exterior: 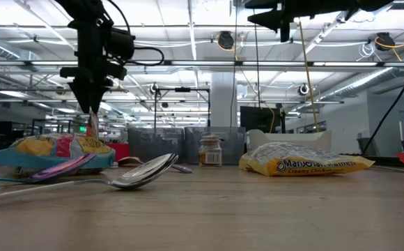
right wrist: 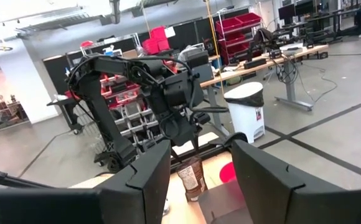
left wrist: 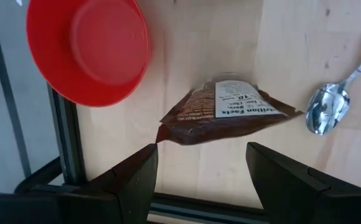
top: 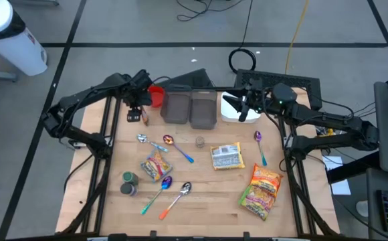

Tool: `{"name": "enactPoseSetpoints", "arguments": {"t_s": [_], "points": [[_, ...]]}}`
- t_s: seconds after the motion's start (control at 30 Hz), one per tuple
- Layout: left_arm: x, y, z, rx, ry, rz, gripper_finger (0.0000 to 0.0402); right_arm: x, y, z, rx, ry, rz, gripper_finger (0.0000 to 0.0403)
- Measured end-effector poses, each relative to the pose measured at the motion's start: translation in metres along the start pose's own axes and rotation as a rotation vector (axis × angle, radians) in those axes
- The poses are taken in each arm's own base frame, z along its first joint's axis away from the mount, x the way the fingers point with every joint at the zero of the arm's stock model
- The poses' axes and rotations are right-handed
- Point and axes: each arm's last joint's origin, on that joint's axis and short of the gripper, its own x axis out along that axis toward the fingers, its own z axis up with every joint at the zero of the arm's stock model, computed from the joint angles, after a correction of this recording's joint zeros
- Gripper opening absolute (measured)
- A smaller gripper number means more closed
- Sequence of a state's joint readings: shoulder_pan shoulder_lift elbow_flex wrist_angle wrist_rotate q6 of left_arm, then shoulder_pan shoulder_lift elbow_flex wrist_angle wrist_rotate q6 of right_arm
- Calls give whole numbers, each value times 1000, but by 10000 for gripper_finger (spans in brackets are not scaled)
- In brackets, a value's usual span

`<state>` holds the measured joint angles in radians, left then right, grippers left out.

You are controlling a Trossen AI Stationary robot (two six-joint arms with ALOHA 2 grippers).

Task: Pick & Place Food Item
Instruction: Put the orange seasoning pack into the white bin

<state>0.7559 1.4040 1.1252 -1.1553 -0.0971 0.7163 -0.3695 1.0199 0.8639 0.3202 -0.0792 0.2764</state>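
A brown food packet with a white label is edge-up just beneath my left gripper, beside a red bowl at the table's far left. The gripper's fingers are open and both stand on the same side of the packet, short of it. I see no finger on it. From the right wrist view the packet looks upright below the left gripper. Its lower edge is hidden in the low view. My right gripper is open and empty, high over a white bowl at the far right.
Two grey bins stand between the red bowl and the white bowl. Nearer lie a yellow noodle packet, an orange packet, a colourful packet, a small jar, two cans and several spoons.
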Motion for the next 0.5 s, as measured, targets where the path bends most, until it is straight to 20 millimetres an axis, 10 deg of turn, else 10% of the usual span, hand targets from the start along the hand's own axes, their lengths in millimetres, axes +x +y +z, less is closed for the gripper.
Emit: {"name": "enactPoseSetpoints", "arguments": {"t_s": [0.5], "points": [[-32, 11, -23, -542, 76, -144, 255, 0, 0, 0, -33, 0, -3, 164]]}}
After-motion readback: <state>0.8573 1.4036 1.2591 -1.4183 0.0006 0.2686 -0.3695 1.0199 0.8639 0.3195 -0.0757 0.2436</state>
